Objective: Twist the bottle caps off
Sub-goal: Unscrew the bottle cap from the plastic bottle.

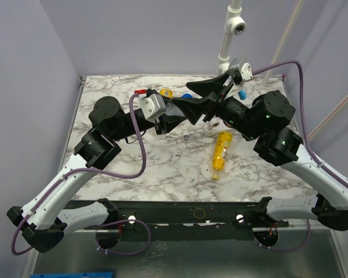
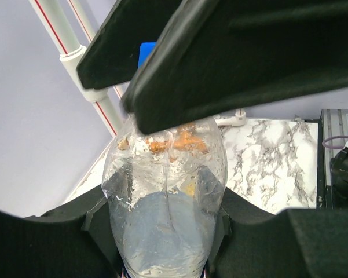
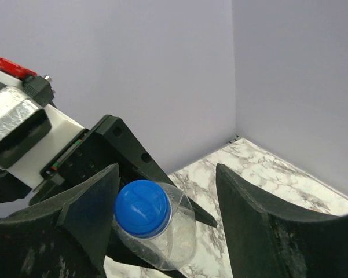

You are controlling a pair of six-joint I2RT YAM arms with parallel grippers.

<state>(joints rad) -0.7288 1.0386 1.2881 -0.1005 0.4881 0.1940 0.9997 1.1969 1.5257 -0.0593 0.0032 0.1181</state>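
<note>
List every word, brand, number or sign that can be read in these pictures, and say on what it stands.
No text can be read.
The yellow bottle, lying on its side: label too small and blurred.
The blue cap: plain top, no print seen.
The clear bottle: no lettering in view.

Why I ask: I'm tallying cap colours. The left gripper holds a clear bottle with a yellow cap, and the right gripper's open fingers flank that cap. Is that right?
The cap is blue, not yellow, as the right wrist view shows. The left gripper does hold the clear bottle, and the right gripper's open fingers flank the cap.
</note>
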